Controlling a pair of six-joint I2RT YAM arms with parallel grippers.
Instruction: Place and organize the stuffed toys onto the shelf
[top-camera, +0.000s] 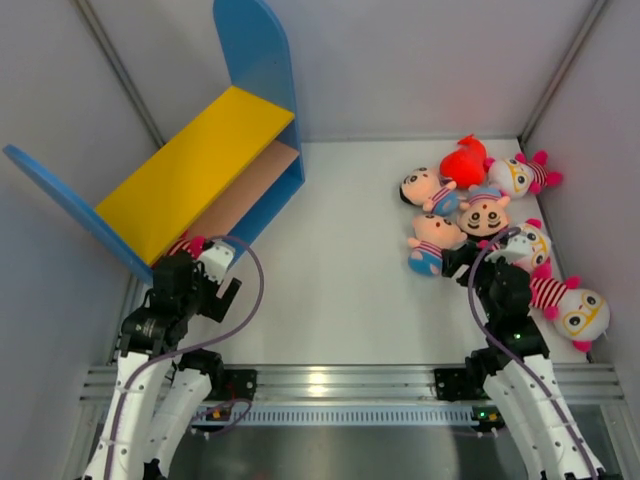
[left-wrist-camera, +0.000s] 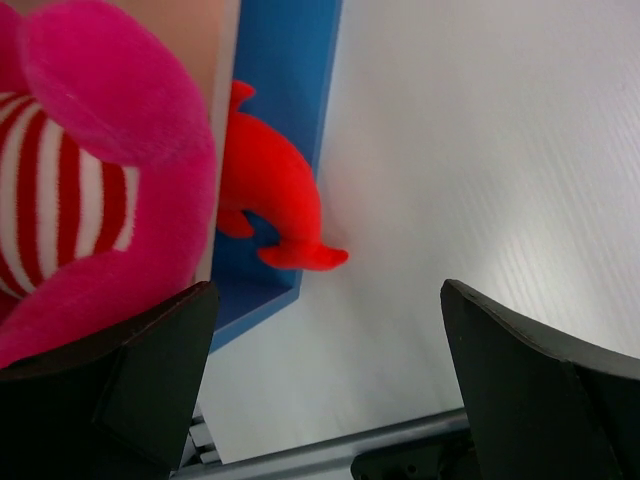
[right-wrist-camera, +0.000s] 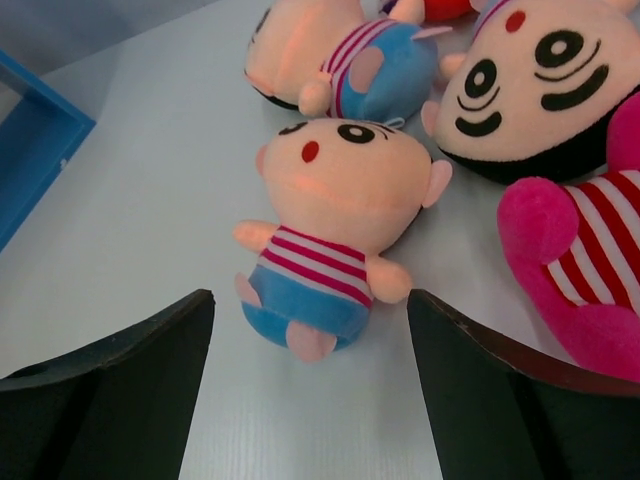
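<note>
The shelf (top-camera: 190, 170) stands at the left, with blue side panels, a yellow upper board and a tan lower board. My left gripper (top-camera: 200, 268) is open at its near end. A pink, red-striped stuffed toy (left-wrist-camera: 90, 170) lies by the tan board, above my left finger and not between the jaws. A red plush shape (left-wrist-camera: 275, 200) shows against the blue panel (left-wrist-camera: 285, 90). My right gripper (top-camera: 468, 262) is open and empty. A peach-faced toy (right-wrist-camera: 335, 215) with striped shirt and blue pants lies just ahead of its fingertips, and shows in the top view (top-camera: 430, 243).
Several more toys are heaped at the right: a red plush (top-camera: 465, 160), peach-faced ones (top-camera: 425, 188) and white-faced ones with glasses (top-camera: 520, 175) (top-camera: 580, 312). A pink striped toy (right-wrist-camera: 580, 270) lies right of my right finger. Grey walls enclose the table.
</note>
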